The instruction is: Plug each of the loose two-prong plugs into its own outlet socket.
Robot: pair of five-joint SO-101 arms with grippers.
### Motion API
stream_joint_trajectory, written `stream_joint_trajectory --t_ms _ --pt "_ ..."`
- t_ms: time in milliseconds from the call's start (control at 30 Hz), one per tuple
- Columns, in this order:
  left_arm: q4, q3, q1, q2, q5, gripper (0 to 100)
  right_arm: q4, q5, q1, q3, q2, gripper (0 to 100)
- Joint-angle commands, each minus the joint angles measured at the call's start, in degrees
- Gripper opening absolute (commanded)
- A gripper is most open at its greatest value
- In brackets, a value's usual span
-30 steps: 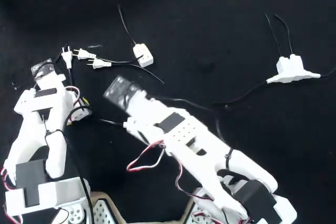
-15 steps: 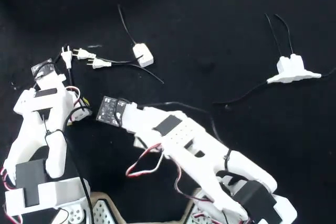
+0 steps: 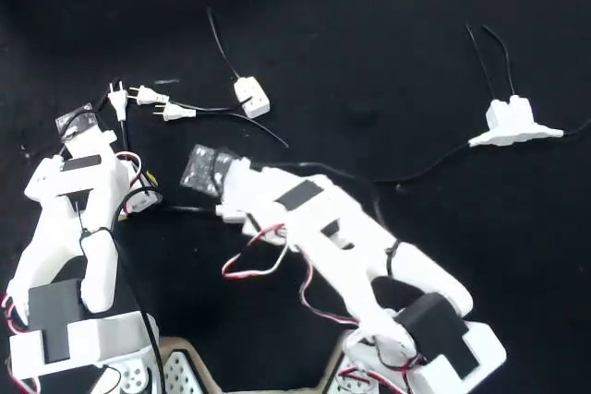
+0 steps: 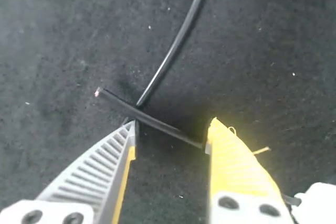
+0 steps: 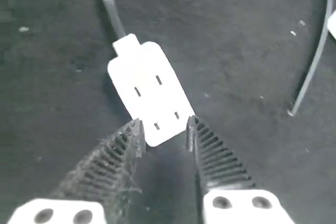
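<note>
Outlet socket on the bench, my right claw open near its end, my left claw open farther off, over a cable.

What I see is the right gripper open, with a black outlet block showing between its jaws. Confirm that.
Wrong on colour: the outlet block is white, not black, as the right wrist view shows. The right gripper is open, with the block showing between its jaws.
</note>
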Motion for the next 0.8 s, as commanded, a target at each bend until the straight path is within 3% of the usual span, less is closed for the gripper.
stream_joint_trajectory --t_ms 0,233,467,633,767 --pt "-0.3 -0.4 -0.1 -2.2 0.3 22 -1.6 -2.0 3.2 -2.6 0.1 12.4" --pt "-0.2 -0.3 0.0 -2.4 -1.1 22 -1.2 -6.9 3.8 -3.9 -1.1 12.4" --pt "-0.1 0.6 5.3 -2.7 -5.8 22 -2.2 -23.1 8.6 -1.4 -12.0 12.4" --pt "-0.1 0.9 8.1 -2.7 -10.0 22 -9.8 -29.2 11.1 3.9 -15.0 12.6" --pt "4.4 -1.6 8.4 -2.8 -11.1 22 -15.0 -31.6 11.3 6.7 -15.0 12.4"
